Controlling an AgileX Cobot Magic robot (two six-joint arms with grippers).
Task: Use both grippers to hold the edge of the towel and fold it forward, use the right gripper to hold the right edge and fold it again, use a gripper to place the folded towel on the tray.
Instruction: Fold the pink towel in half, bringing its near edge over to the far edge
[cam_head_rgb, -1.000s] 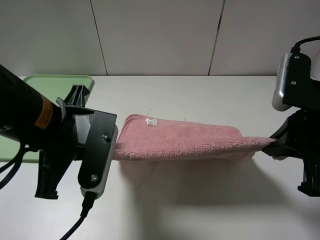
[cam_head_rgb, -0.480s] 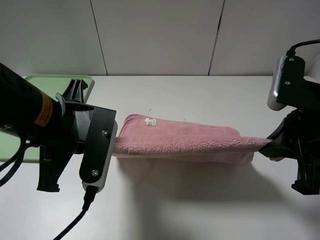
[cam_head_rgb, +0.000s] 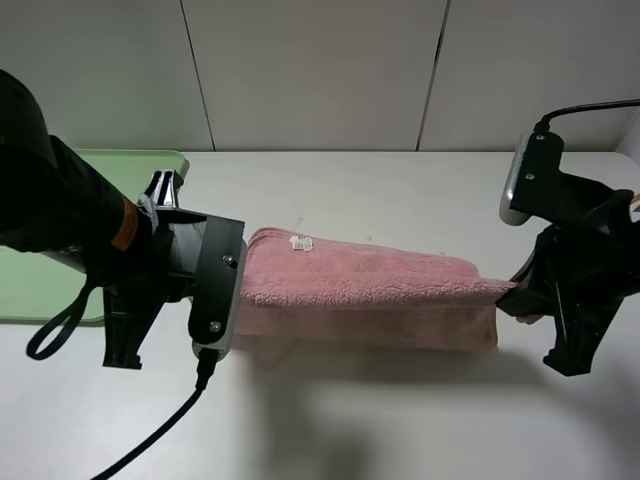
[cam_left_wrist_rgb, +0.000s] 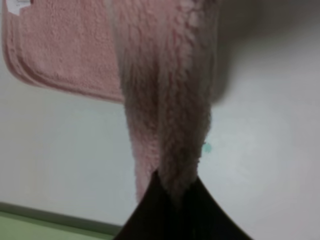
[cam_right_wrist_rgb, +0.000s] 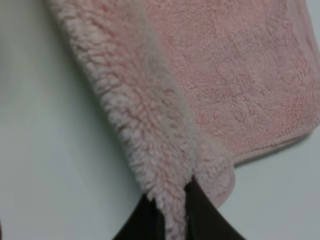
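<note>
well, i have the towel (cam_head_rgb: 370, 280) strung across the middle of the table (cam_head_rgb: 400, 420), with its near edge (cam_head_rgb: 400, 293) lifted and pulled taut between the two arms while the far part lies flat on the surface. the left gripper (cam_left_wrist_rgb: 175, 210) is clamped on the left end of that edge, jaws pinched together on a bunch of pink pile, and the right gripper (cam_right_wrist_rgb: 172, 215) is pinched the same way on the right end. open tabletop runs from the far hem up to the wall (cam_head_rgb: 320, 70), and more lies on the near side, where only the black cable (cam_head_rgb: 150, 440) trails off the left arm (cam_head_rgb: 60, 210). the white tag (cam_head_rgb: 301, 242) sits on the far hem near its left corner. the tray (cam_head_rgb: 120, 160) lies at the far left, apart from the towel, and the left arm covers much of it in the high view, standing between it and the cloth.
</note>
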